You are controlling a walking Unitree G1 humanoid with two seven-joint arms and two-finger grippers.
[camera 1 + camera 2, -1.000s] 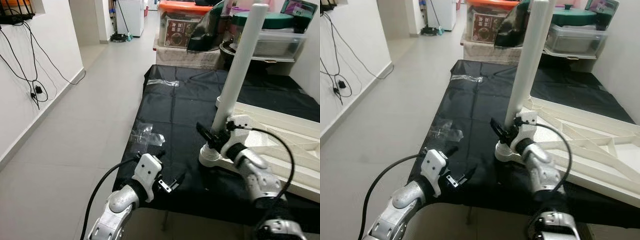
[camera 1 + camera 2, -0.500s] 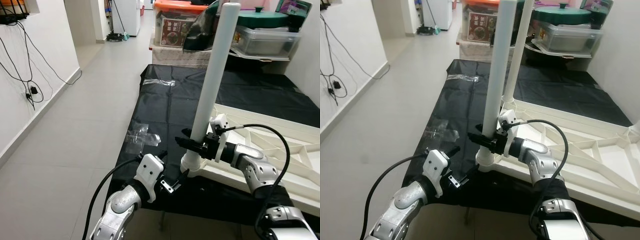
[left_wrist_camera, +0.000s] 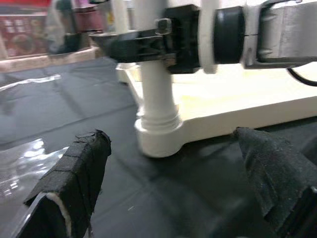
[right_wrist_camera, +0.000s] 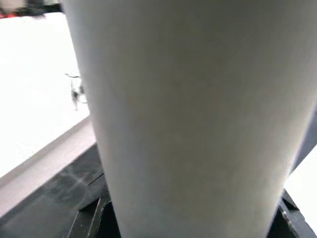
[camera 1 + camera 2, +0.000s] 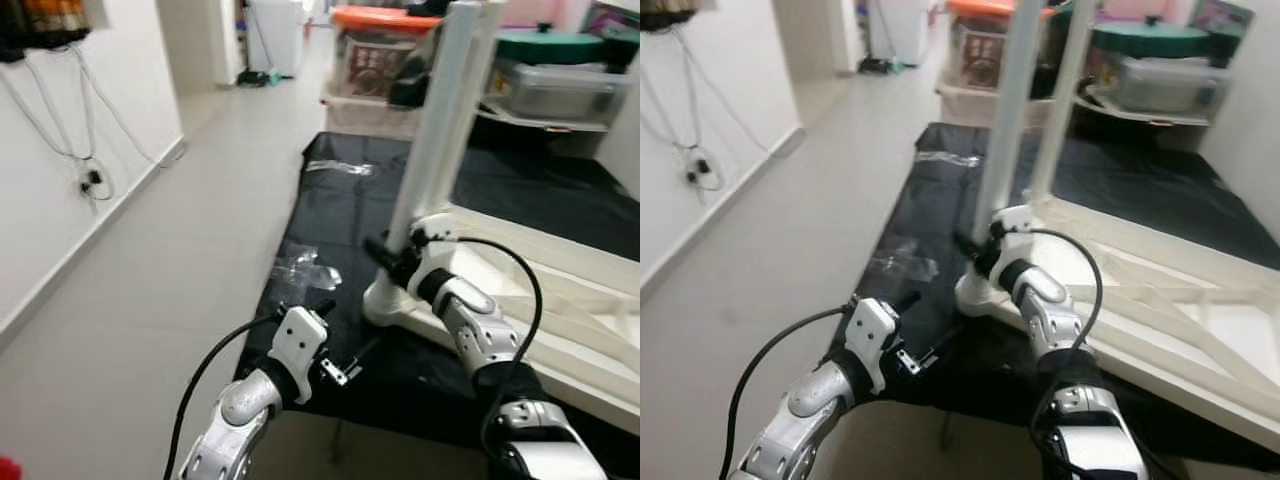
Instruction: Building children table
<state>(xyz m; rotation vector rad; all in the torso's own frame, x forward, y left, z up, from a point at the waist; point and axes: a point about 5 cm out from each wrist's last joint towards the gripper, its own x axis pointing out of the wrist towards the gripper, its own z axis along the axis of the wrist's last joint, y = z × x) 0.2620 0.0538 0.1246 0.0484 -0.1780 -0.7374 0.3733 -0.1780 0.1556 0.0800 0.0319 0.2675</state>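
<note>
Table leg (image 5: 432, 150), right fingers (image 5: 385, 256) clamped (seemingly)

Leg (image 5: 432, 150): white round post, upright, seated in the tabletop's near-left corner socket.
Tabletop (image 5: 560, 300): white, upside down, ribbed underside up, on the black sheet (image 5: 340, 215).

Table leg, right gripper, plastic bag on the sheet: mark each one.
table leg (image 5: 432, 140), left eye view, mid shaft.
right gripper (image 5: 385, 256), left eye view, fingers clamped around the leg.
plastic bag (image 5: 303, 268), left eye view, crumpled middle.
</note>
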